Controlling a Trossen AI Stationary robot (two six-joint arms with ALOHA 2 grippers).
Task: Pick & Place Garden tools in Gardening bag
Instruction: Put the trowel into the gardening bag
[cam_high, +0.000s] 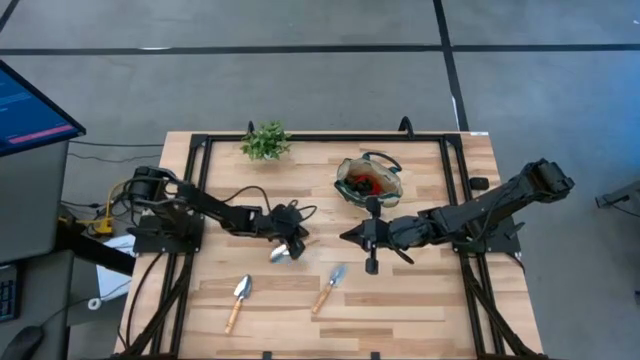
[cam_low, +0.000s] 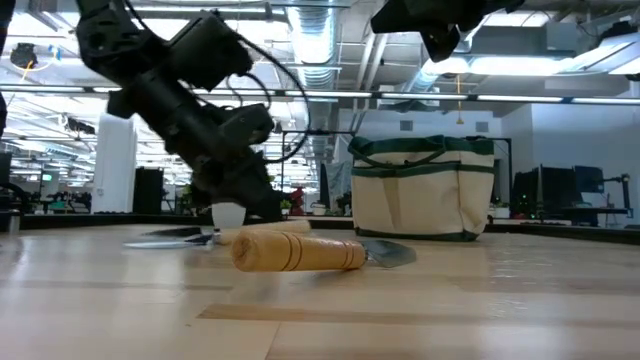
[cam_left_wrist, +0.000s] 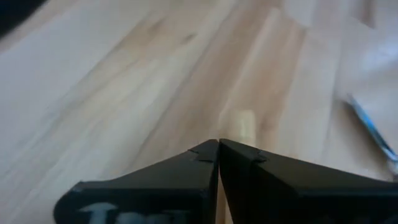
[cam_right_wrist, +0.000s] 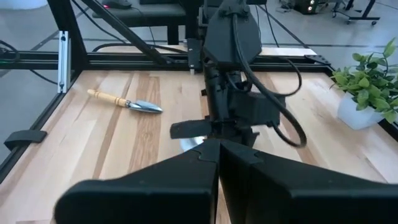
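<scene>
The beige gardening bag (cam_high: 368, 180) stands on its base at the far middle of the table, with dark and red tools inside; it also shows in the low view (cam_low: 425, 190). Two wooden-handled trowels (cam_high: 238, 298) (cam_high: 328, 288) lie flat near the front edge. My left gripper (cam_high: 296, 240) is shut and low over a third tool, whose silver head (cam_high: 280, 252) lies beside it and whose wooden handle end (cam_left_wrist: 240, 124) shows just past the fingertips. My right gripper (cam_high: 347, 236) is shut and empty, raised, just near of the bag and facing the left gripper. My left gripper is shut low over the tool with the silver head. Its own fingers hide the place beneath them, so I cannot tell whether it touches the tool.
A green potted plant (cam_high: 265, 141) stands at the far edge, left of the bag. A black frame (cam_high: 320, 137) runs around the table. A monitor (cam_high: 30, 105) and cables sit off the table's left side. Bare wood lies at the front right.
</scene>
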